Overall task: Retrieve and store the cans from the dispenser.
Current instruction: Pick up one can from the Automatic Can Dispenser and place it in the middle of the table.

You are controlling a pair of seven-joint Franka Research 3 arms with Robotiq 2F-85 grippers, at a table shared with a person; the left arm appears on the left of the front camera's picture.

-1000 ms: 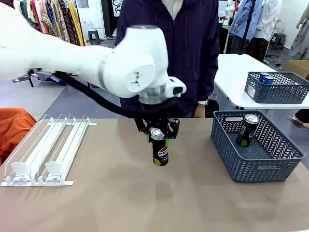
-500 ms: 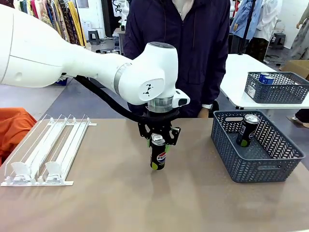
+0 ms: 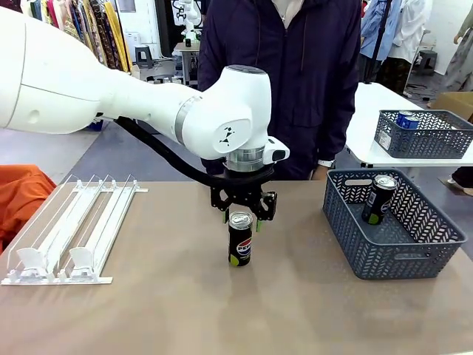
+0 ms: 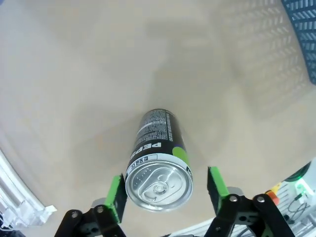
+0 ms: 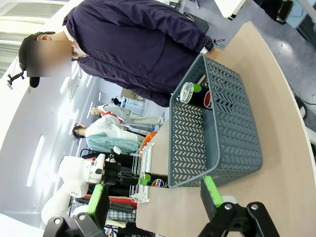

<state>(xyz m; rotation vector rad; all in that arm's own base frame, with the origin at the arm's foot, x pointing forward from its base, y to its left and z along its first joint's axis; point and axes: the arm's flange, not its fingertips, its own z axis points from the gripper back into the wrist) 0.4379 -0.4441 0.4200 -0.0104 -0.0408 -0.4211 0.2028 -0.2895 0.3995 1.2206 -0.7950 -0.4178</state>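
Change: the jaws of the left gripper [image 3: 242, 215], clamped on the black Pepsi can [image 3: 239, 239] half a second ago, are now parted around its silver top; the can is left standing on the table [image 3: 222, 310].
Left fingers: released; in the left wrist view a green pad [image 4: 116, 196] is seen just beside the can top on one side, and the other pad is held clear of it on the far side.
Right fingers: the right gripper [image 5: 155, 200] is held spread, nothing between the pads.
Surface: a beige tabletop, matte, bare around the can.
Room: a person in a dark jacket [image 3: 295, 74] is stood at the far edge; clothes racks are hung behind.
Can look: black body, round Pepsi logo, green accent at the base, upright between the left fingertips.
Dispenser: the white railed dispenser [image 3: 70, 229] is set well apart from the left fingers, toward the table's left.
Basket: a grey lattice basket [image 3: 392, 244] holds a second black can [image 3: 378, 198], tilted.
View difference: the pull tab and small print are shown by the left wrist view; the basket's can is seen beyond its own fingers by the right wrist view.
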